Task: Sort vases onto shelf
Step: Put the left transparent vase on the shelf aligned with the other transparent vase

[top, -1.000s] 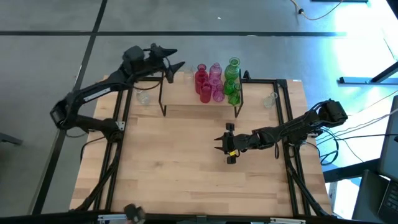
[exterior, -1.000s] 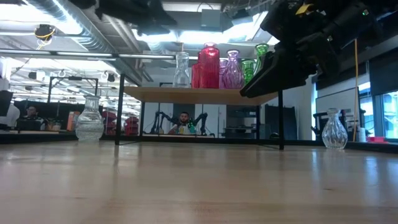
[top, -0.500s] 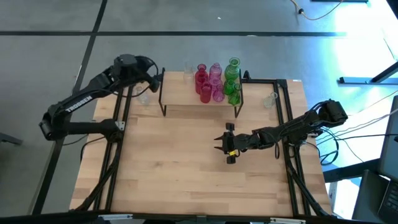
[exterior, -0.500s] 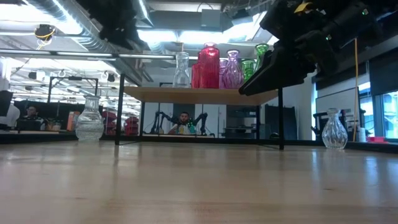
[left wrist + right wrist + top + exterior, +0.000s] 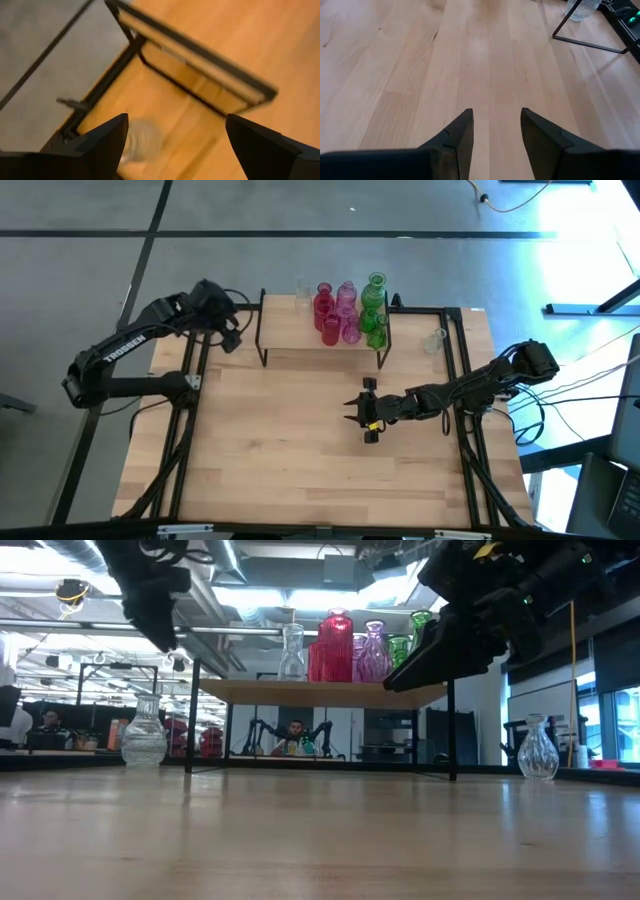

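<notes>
High view. Low light-wood shelf on thin black legs (image 5: 322, 330) at the far edge of the light-wood desk (image 5: 300, 440), taken here as landmark. On its board: one clear glass bottle-shaped vase (image 5: 303, 292) at the left, then a cluster of red glass vases (image 5: 326, 315), pink glass vases (image 5: 347, 308) and green glass vases (image 5: 375, 310) toward the right end. A second clear glass vase (image 5: 434, 340) stands on the desk to the right of the shelf, apart from it. Left pincer (image 5: 230, 332) hangs just off the shelf's left end. Right pincer (image 5: 357, 412) sits over the desk in front of the shelf's right half, well apart from it, holding nothing.

Low view. Shelf (image 5: 320, 692) carries clear, red, pink and green vases in a row. A round-bellied clear glass vase (image 5: 144, 736) stands on the desk left of the shelf; the left pincer (image 5: 150, 602) is above it. Another clear vase (image 5: 537, 750) stands right of the shelf.

Left wrist view. Left pincer (image 5: 175, 137) spread wide, empty; blurred clear vase (image 5: 141, 141) below, beside the shelf's black leg frame (image 5: 200, 70).

Right wrist view. Right pincer (image 5: 496, 131) parted narrowly, empty, over bare desk; shelf leg (image 5: 585, 40) and a clear vase base (image 5: 583, 9) beyond.
</notes>
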